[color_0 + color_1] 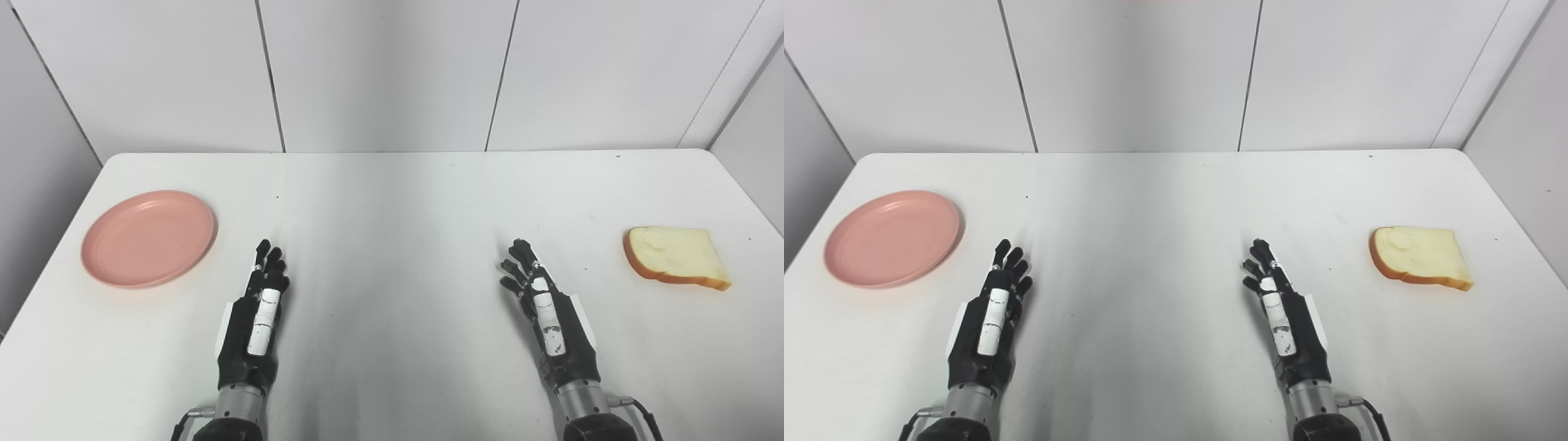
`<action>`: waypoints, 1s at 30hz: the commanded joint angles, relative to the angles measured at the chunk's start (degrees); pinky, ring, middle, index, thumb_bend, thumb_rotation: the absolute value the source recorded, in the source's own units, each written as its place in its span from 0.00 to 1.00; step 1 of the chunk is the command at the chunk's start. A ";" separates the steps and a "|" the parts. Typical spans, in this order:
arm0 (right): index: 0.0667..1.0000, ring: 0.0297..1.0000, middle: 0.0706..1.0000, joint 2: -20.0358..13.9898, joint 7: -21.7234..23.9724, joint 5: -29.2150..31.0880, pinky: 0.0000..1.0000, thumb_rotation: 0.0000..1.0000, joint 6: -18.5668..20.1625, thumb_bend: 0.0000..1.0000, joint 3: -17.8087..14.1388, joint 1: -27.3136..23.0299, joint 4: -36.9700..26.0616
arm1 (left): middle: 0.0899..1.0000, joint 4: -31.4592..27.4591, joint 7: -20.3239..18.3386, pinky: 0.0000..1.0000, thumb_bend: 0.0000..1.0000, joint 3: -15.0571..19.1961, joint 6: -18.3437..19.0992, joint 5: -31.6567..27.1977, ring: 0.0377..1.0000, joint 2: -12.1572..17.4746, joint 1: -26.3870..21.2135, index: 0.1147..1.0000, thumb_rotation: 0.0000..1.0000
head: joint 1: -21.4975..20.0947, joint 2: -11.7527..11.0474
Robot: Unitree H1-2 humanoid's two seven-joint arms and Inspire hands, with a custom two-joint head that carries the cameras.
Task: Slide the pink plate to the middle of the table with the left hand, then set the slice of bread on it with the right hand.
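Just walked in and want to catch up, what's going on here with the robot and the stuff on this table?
Nothing is being handled yet. The left hand and the right hand are both open and empty over the near part of the white table, palms facing each other. The pink plate sits empty toward the table's left edge, apart from the left hand. The slice of bread lies flat toward the right edge, out beyond the right hand. The middle of the table is where the plate should go, so neither step is done.
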 commanded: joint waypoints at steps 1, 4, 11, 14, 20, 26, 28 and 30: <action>0.92 0.91 0.94 0.31 -0.11 -0.04 0.89 0.99 0.57 0.88 0.02 0.79 0.05 | 1.00 -0.87 -0.44 1.00 0.86 -0.38 -1.37 0.65 1.00 0.28 -1.35 1.00 0.82 | -0.12 0.00; 0.93 0.91 0.94 0.21 -0.14 -0.40 0.89 0.99 0.23 0.89 0.08 0.80 0.33 | 1.00 -0.75 -0.45 1.00 0.86 -0.47 -1.55 0.67 1.00 0.37 -1.18 1.00 0.81 | -0.31 0.06; 0.92 0.91 0.93 0.52 -0.41 -0.85 0.89 0.99 0.18 0.89 -0.08 0.62 0.36 | 1.00 -0.49 -0.89 1.00 0.84 -0.77 -1.96 0.39 1.00 1.00 -1.12 1.00 0.82 | 0.67 -0.08; 0.92 0.91 0.93 0.65 -0.18 -0.60 0.89 0.99 -0.35 0.89 -0.06 0.34 0.93 | 1.00 -0.66 -1.42 1.00 0.83 -0.71 -3.11 -0.45 1.00 1.39 -1.63 1.00 0.81 | 0.43 -0.36; 0.93 0.92 0.94 0.91 -0.23 -0.65 0.90 0.98 -0.46 0.89 0.09 0.27 0.82 | 1.00 -1.71 -1.36 1.00 0.88 -0.09 -2.40 -0.98 1.00 1.55 -1.64 1.00 0.82 | 0.19 -0.39; 0.92 0.93 0.94 0.84 -0.30 -1.68 0.92 1.00 -3.76 0.89 0.20 0.26 1.49 | 1.00 -1.52 -1.30 1.00 0.87 0.06 -3.43 -0.93 1.00 1.04 -1.25 1.00 0.83 | 0.23 -0.56; 0.92 0.93 0.94 0.82 -0.13 -1.53 0.93 1.00 -4.61 0.89 0.14 0.21 1.72 | 1.00 -1.33 -1.12 1.00 0.86 0.12 -3.98 -0.66 1.00 0.91 -1.18 1.00 0.84 | 0.05 -0.53; 0.92 0.94 0.95 0.74 0.10 -1.22 0.94 0.99 -5.23 0.90 0.09 0.12 2.09 | 1.00 -1.00 -1.27 1.00 0.86 0.05 -4.84 -0.57 1.00 0.90 -1.16 1.00 0.84 | 0.29 -0.71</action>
